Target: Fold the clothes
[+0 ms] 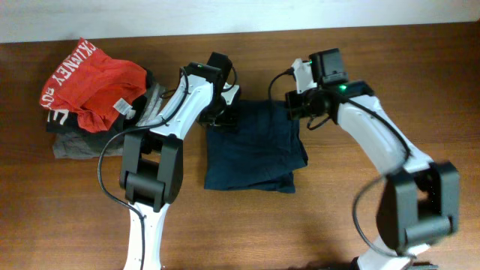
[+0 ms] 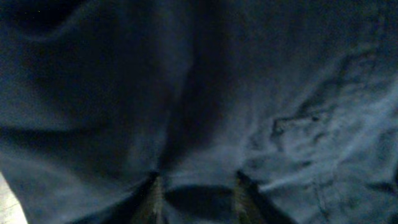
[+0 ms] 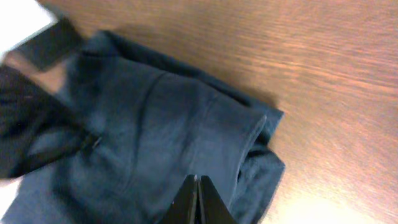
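- Left gripper (image 2: 198,198): pressed right against the clothes (image 2: 205,93). Its fingers (image 2: 155,200) stand partly apart with a dark hump of cloth between them. Cannot tell whether they pinch it or only straddle it.
- Left wrist view is almost all navy cloth, dim and soft. The finger ends are cut off at the bottom edge, and only a pale sliver shows at lower left.
- Right gripper (image 3: 196,202): tips closed together with nothing between them, moving well above the garment's layered edge, by the corner.
- Right wrist view is blurred. The dark and white shapes at upper left are probably the other arm, but this is not certain.
- The clothes lie mid-table (image 1: 435,90) between the two arms, already a rough rectangle. Stacked edges show at the near right corner.
- Each gripper is at or above one far corner, left and right. My reading is that paired corner holds keep a fold square as it travels.
- In the overhead view both sets of fingertips are hidden under the wrist housings.
- Far left, well apart: red garment (image 1: 94,82) heaped on a grey folded garment (image 1: 75,146), neither of them touched.
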`<action>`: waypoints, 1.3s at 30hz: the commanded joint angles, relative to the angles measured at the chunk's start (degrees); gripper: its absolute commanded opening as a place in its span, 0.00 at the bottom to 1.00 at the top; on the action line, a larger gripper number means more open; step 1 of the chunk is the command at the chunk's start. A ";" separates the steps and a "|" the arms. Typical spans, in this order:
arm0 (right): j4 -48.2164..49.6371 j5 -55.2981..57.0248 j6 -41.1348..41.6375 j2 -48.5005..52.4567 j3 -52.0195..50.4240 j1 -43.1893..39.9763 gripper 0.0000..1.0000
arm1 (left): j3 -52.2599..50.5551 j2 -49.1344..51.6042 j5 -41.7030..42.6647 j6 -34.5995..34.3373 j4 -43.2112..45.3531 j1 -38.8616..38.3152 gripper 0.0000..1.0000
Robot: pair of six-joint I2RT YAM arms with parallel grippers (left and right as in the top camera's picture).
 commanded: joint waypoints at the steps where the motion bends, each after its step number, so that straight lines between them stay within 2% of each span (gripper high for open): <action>1: 2.34 -5.16 -0.50 5.60 0.00 -0.37 0.04 | 6.21 0.48 -0.42 -0.70 -4.37 0.15 0.47; 7: 1.97 -3.87 1.09 10.43 0.00 -0.96 0.04 | 21.11 0.33 -0.44 -0.66 -14.78 0.22 0.64; 11: -2.54 5.05 6.12 11.61 0.00 -2.86 0.04 | 29.14 0.33 -0.50 -0.46 -20.90 0.46 0.69; 14: -7.63 8.07 7.02 11.96 0.00 -5.22 0.04 | 31.78 0.33 -0.48 -0.26 -24.48 0.83 0.76; 20: -20.24 7.93 8.24 11.74 0.00 -10.43 0.04 | 30.21 0.35 -1.62 1.03 -30.56 1.07 0.75; 22: -22.47 6.45 8.31 11.56 0.00 -11.50 0.04 | 28.61 0.35 -1.55 1.01 -31.12 0.94 0.62; 23: -22.53 5.14 7.72 11.19 0.00 -11.87 0.04 | 27.47 0.35 -1.53 1.01 -31.12 0.87 0.48; 24: -21.90 3.13 5.81 10.67 0.00 -12.04 0.04 | 26.40 0.35 -1.51 1.01 -31.12 0.70 0.27; 25: -20.85 -0.22 2.67 9.79 0.02 -12.09 0.04 | 24.92 0.35 -1.53 0.98 -31.08 0.48 0.13; 26: -19.96 -2.82 0.76 9.03 0.02 -12.04 0.04 | 23.10 0.35 -1.60 1.01 -31.01 0.31 0.04; 27: -18.86 -5.70 -1.03 8.20 0.02 -12.04 0.04 | 21.70 0.35 -1.60 1.01 -30.93 0.24 0.01; 29: -15.87 -12.11 -4.66 6.49 0.02 -11.93 0.04 | 17.73 0.35 -1.60 1.01 -29.99 0.13 0.01; 32: -10.29 -17.25 -5.22 5.20 0.02 -11.93 0.04 | 11.32 0.35 -1.53 0.96 -26.21 0.15 0.01; 36: -4.63 -18.45 -2.89 5.22 0.02 -11.93 0.04 | 1.49 0.35 -1.60 -0.72 -16.70 0.15 0.01; 39: 0.28 -20.24 -2.89 5.22 0.02 -11.93 0.04 | -5.25 0.37 -4.63 -0.70 -7.56 0.37 0.01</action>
